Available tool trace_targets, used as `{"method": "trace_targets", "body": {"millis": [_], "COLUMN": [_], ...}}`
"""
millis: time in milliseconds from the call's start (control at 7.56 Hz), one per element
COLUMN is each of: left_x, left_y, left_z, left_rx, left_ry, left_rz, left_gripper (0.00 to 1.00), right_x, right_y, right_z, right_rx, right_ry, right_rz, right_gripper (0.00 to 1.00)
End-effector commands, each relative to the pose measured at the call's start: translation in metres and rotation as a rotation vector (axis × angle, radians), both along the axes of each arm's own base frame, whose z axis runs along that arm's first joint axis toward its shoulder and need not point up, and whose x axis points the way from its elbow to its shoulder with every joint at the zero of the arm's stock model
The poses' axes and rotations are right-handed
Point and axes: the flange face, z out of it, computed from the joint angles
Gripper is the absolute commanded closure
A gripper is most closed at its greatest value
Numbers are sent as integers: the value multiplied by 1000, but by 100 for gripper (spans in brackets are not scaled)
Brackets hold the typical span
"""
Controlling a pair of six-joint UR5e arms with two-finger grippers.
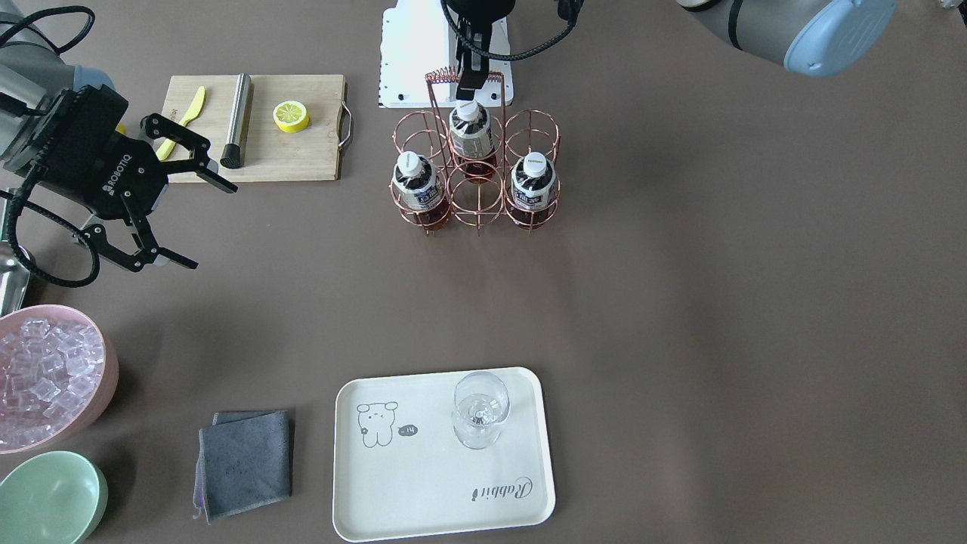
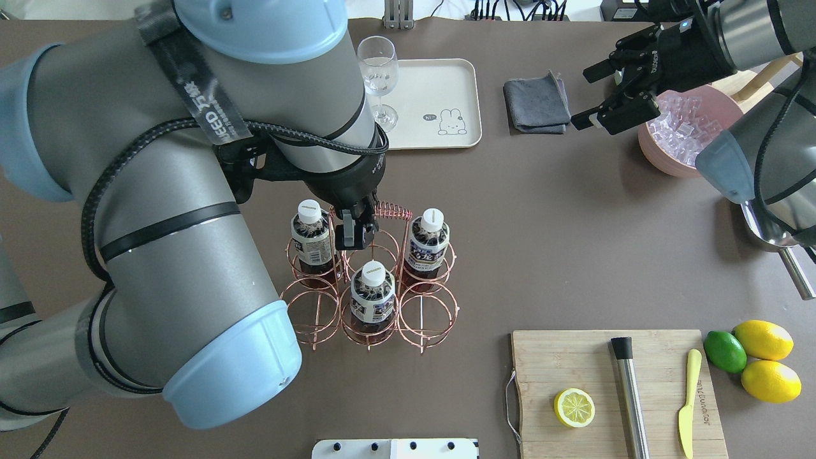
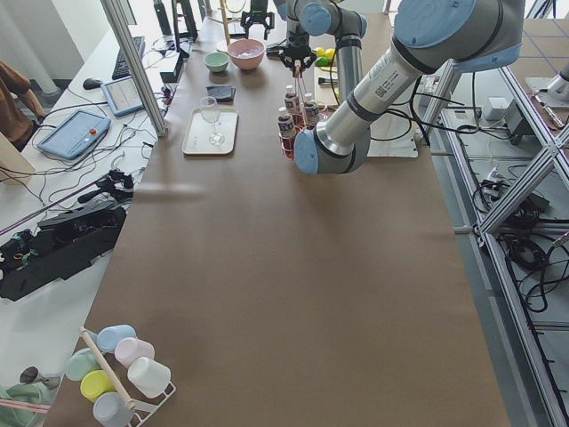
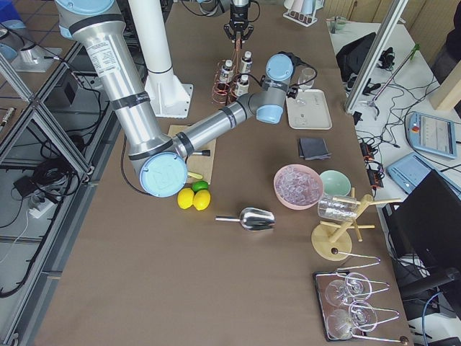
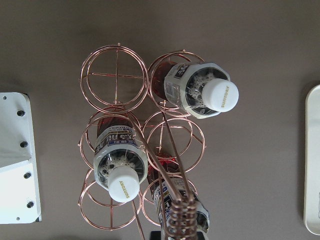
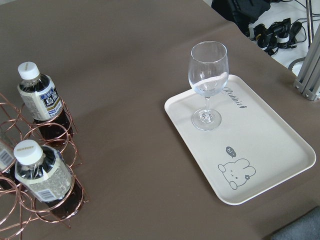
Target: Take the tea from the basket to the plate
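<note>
**Step in hand (judged):** the basket is grasped by its handle. The left gripper (image 2: 355, 234) is held over the basket (image 5: 116, 75), closed on the coiled top of the handle. The basket is held by it. Its fingers are spread only a little. The right gripper (image 1: 209, 225) is spread wide and empty by the cutting board (image 1: 295, 151), well apart from the basket.

**Tea:** three look-alike bottles are seated in ring cells. The one taken as the tea (image 1: 470, 134) is in the middle cell of the robot-side row, most nearly under the left gripper in the front view (the choice among the three is not settled by the pictures). The other two are in the end cells of the plate-side row.

**Orientation:** the tea is upright, white cap up, long axis vertical. The lean seen in the wrist view is put down to perspective.

**Doing it well (judgement):**
- The descent is best made straight down, clear of the handle loop.
- The fingers should be closed across the neck just under the cap, where no wire stands in the way.
- The lift should be run along the bottle's axis until the base is out of its ring. Otherwise the light basket may be dragged up with it.
- On the plate (image 1: 423, 491) a stemmed glass (image 1: 480, 412) is standing at one end, so the bare part by the bear drawing is to be used.
</note>
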Motion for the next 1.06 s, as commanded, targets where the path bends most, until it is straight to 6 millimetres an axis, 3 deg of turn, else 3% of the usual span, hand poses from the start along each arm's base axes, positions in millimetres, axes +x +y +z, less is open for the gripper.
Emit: {"method": "trace_targets", "body": {"millis": [0, 132, 397, 662, 926], "left_x": [-8, -1, 13, 17, 13], "left_y": [-2, -5, -12, -15, -14], "left_z": [0, 4, 9, 13, 10], "left_rx": [0, -4, -21, -26, -16], "left_ry": [4, -11, -35, -47, -37], "left_rz": [-10, -9, -6, -5, -5], "left_gripper": [100, 100, 100, 100, 100], "right_x": [-16, -36, -99, -144, -166], "right_y": [17, 31, 63, 88, 107], "right_z": [6, -9, -57, -73, -78], "right_rx": [8, 25, 34, 47, 51], "right_ry": [-82, -114, -193, -230, -248], "right_rz": [12, 9, -30, -36, -42], "right_gripper": [2, 2, 2, 2, 2]}}
